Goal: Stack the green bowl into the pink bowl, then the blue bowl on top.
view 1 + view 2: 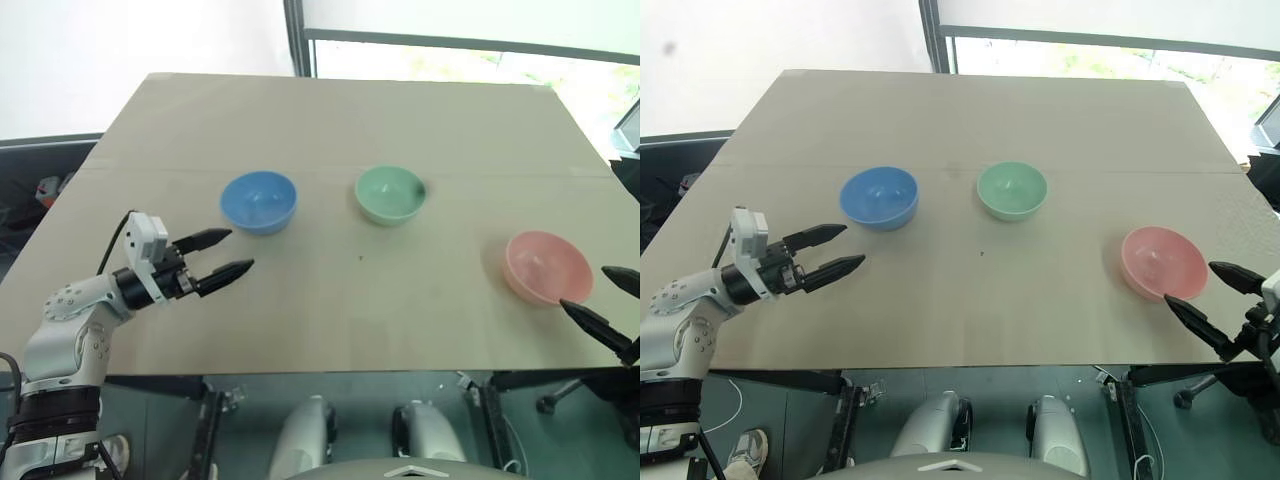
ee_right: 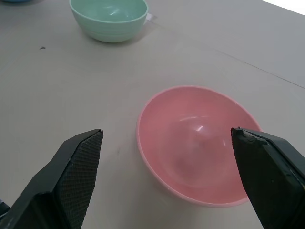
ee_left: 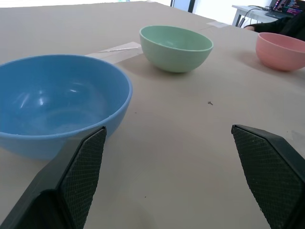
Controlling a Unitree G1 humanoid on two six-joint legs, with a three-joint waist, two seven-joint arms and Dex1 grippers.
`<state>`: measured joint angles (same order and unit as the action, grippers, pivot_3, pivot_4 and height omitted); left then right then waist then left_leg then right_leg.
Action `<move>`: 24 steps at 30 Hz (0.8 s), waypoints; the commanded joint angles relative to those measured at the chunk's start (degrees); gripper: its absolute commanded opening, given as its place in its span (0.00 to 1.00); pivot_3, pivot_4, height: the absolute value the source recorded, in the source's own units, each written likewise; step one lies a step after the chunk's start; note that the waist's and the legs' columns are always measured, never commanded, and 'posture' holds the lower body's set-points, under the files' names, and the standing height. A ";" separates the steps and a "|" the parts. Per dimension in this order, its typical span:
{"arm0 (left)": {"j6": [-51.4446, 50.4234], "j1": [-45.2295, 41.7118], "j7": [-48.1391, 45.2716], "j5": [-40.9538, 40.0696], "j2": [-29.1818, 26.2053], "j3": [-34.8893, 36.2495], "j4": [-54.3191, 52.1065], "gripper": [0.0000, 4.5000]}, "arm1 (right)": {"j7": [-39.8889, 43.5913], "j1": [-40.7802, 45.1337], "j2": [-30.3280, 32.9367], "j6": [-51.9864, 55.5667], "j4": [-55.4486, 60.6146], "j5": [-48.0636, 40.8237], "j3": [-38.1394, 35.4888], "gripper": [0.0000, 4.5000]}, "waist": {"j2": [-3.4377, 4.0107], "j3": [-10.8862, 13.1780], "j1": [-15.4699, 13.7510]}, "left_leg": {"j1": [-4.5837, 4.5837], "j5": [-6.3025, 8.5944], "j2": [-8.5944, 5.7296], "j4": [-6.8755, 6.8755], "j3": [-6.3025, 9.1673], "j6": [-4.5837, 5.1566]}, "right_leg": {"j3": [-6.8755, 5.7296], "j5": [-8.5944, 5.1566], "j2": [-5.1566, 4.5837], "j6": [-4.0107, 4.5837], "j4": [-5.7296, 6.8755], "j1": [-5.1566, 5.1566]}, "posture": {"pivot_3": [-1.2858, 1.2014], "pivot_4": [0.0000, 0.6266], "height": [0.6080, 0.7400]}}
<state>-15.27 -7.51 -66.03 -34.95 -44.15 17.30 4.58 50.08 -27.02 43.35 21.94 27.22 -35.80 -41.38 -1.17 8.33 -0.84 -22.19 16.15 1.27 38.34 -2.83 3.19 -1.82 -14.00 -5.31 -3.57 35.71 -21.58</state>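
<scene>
Three small bowls stand apart on the tan table (image 1: pixel 330 110). The blue bowl (image 1: pixel 258 201) is at the left, the green bowl (image 1: pixel 390 193) in the middle, the pink bowl (image 1: pixel 547 266) at the right near the front edge. My left gripper (image 1: pixel 224 256) is open with nothing between its fingers, just in front of and left of the blue bowl (image 3: pixel 57 107). At the right edge my right gripper (image 1: pixel 1206 294) is open and empty, its fingertips close beside the pink bowl (image 2: pixel 200 143). The green bowl (image 2: pixel 109 18) sits farther back.
A taped seam (image 1: pixel 480 172) runs across the table behind the bowls. Beyond the table's far edge is a window frame (image 1: pixel 296 38). A desk with a screen (image 3: pixel 286 5) stands far off to the right.
</scene>
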 commanded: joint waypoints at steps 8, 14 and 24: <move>-1.62 -3.07 0.83 -1.49 2.10 0.16 -3.90 0.99 | -1.87 0.38 -0.20 0.21 3.35 0.58 -1.36 1.00 | 0.00 0.00 0.00 | -0.06 0.00 -0.02 0.01 0.02 0.00 | -0.02 0.01 -0.06 -0.01 -0.01 0.00 | 0.52 0.24 1.00; -1.44 -3.64 1.59 -1.26 4.53 -1.34 -5.47 0.99 | -3.72 7.95 1.03 -3.23 1.80 7.14 7.31 1.00 | -0.01 -0.01 0.12 | -0.03 -0.01 -0.03 0.02 -0.03 0.00 | -0.09 0.01 0.19 -0.02 0.01 -0.02 | 0.52 0.24 1.00; -2.58 -1.93 5.10 -3.08 9.65 -3.41 -13.42 0.99 | -5.67 44.18 -5.98 -7.00 -13.31 22.29 41.41 1.00 | -0.02 0.01 0.50 | -0.11 -0.15 -0.01 0.04 -0.06 -0.24 | -0.08 0.11 0.33 -0.17 0.06 -0.17 | 0.52 0.24 1.00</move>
<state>-17.67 -10.09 -61.81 -36.37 -34.74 13.18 -5.06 44.13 14.77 37.96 17.79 16.39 -16.38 -3.29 -1.19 8.35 -0.34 -22.36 15.99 1.24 38.40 -2.91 2.95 -1.89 -13.88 -4.95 -3.77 35.75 -21.78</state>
